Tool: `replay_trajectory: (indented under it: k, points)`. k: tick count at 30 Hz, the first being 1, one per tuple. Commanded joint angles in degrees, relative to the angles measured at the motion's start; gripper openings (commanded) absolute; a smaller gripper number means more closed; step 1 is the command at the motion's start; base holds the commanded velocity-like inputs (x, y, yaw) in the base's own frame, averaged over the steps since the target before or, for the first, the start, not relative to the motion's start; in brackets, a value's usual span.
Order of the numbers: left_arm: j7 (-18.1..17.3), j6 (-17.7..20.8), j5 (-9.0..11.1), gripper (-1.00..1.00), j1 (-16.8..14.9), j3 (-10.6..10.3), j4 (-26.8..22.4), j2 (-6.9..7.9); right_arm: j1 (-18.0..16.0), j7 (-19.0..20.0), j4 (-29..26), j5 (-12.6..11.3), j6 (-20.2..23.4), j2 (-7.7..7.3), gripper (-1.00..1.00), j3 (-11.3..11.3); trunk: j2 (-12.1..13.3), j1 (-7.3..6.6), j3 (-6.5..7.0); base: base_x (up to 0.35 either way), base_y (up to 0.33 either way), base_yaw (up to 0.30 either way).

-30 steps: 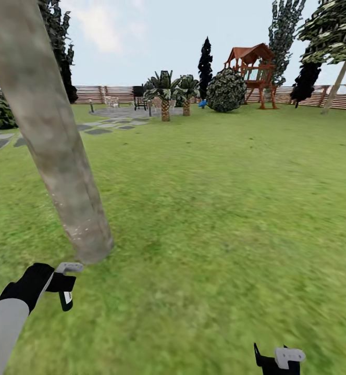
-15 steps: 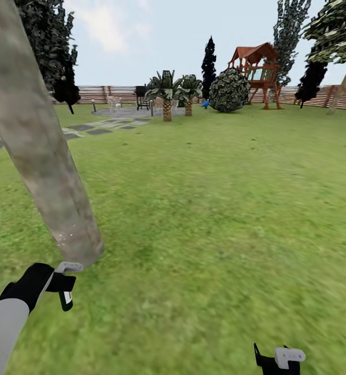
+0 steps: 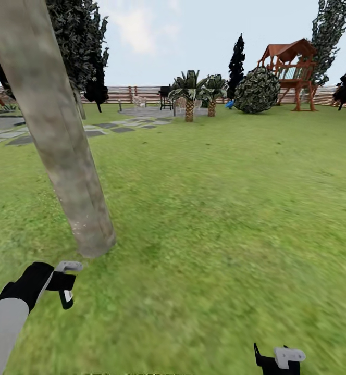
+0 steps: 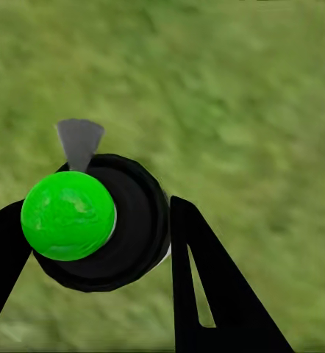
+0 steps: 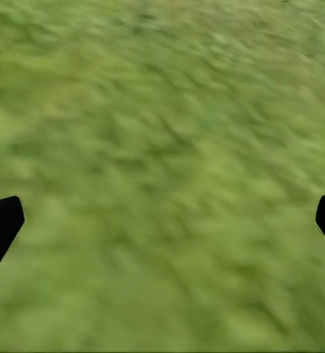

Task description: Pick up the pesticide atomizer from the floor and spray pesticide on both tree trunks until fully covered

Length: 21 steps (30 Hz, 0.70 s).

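With the atomizer (image 4: 96,220) gripped in the left claw (image 4: 89,243) and the right claw (image 5: 162,220) spread wide over grass, the spraying step seems under way, and next the nozzle needs aiming at the thick tree trunk (image 3: 58,135) just ahead.

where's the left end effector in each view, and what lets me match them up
Head view: the left end effector sits at the lower left, just below the base of the thick tree trunk.
Left wrist view: its two black fingers close around the pesticide atomizer, a black body with a green top.
Right wrist view: it is not in this picture.
Shared landmark: the grass lawn, under the end effector in all three.
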Motion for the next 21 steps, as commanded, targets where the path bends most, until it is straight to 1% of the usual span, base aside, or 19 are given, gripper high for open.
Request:
replay_trajectory:
  k: [1, 3, 5, 7, 8, 10, 11, 13, 15, 16, 18, 19, 20, 21]
  points:
    - [-0.53, 0.23, -0.58, -1.0, -0.04, 0.33, -0.55, -0.04, -0.05, -0.2, 0.04, 0.61, -0.17, 0.01, 1.0, -0.3, -0.02, -0.01, -0.05, -0.01, -0.026, 0.276]
    - [-0.83, 0.39, -0.52, -1.0, -0.24, 0.27, -2.77, 0.18, -0.04, -0.2, 0.02, 0.61, -0.17, 0.01, 1.0, -0.3, -0.02, -0.01, -0.05, -0.003, -0.008, 0.158]
    - [-1.03, 0.99, -0.55, -1.0, -1.06, -0.07, -4.21, -0.07, -0.05, -0.2, 0.02, 0.61, -0.17, 0.01, 1.0, -0.3, -0.02, -0.01, -0.05, 0.0, -0.001, 0.016]
    - [-1.11, 1.46, -0.57, -1.0, -2.63, -0.17, -4.3, -0.16, -0.04, -0.2, 0.04, 0.61, -0.17, 0.01, 1.0, -0.3, -0.02, -0.01, -0.05, 0.0, 0.0, 0.004]
    - [-1.15, 2.14, -0.61, -1.0, -3.99, -0.28, -4.28, -0.12, -0.06, -0.2, 0.07, 0.61, -0.17, 0.01, 1.0, -0.3, -0.02, -0.01, -0.05, 0.0, 0.0, 0.002]
    - [-1.23, 4.25, -0.85, -1.0, -6.41, -0.44, -4.31, 0.41, -0.04, -0.2, 0.07, 0.61, -0.17, 0.01, 1.0, -0.3, -0.02, -0.01, -0.05, 0.0, 0.0, 0.0]
    - [-1.25, 4.78, -0.92, -1.0, -7.0, -0.48, -4.34, 0.74, -0.04, -0.17, 0.08, 0.61, -0.17, 0.01, 1.0, -0.3, -0.02, -0.01, -0.05, 0.0, 0.0, 0.0]
    - [-1.26, 5.54, -0.93, -1.0, -7.93, -0.54, -4.52, 3.13, -0.05, -0.16, 0.09, 0.61, -0.17, 0.01, 1.0, -0.3, -0.02, -0.01, -0.05, 0.0, 0.0, 0.0]
    - [-1.32, 5.74, -0.68, -1.0, -7.93, -0.5, -4.5, 5.78, -0.04, -0.18, 0.09, 0.61, -0.17, 0.01, 1.0, -0.3, -0.02, -0.01, -0.05, 0.0, 0.0, 0.0]
    - [-1.35, 5.75, -0.59, -1.0, -7.78, -0.58, -4.44, 6.4, -0.05, -0.19, 0.09, 0.61, -0.17, 0.01, 1.0, -0.3, -0.02, -0.01, -0.05, 0.0, 0.0, 0.0]
    - [-2.13, 5.71, -0.64, -1.0, -7.6, -0.66, -4.18, 6.45, -0.05, -0.18, 0.09, 0.61, -0.17, 0.01, 1.0, -0.3, -0.02, -0.01, -0.05, 0.0, 0.0, 0.0]
    - [-3.55, 5.75, -0.67, -1.0, -7.65, -1.26, -4.0, 6.02, -0.05, -0.17, 0.09, 0.61, -0.17, 0.01, 1.0, -0.3, -0.02, -0.01, -0.05, 0.0, 0.0, 0.0]
    - [-4.85, 5.79, -0.74, -1.0, -7.74, -2.03, -3.93, 5.65, -0.06, -0.17, 0.09, 0.61, -0.17, 0.01, 1.0, -0.3, -0.02, -0.01, -0.05, 0.0, 0.0, 0.0]
    - [-7.36, 6.23, -0.81, -1.0, -7.91, -3.93, -4.02, 5.23, -0.05, -0.16, 0.09, 0.61, -0.17, 0.01, 1.0, -0.3, -0.02, -0.01, -0.05, 0.0, 0.0, 0.0]
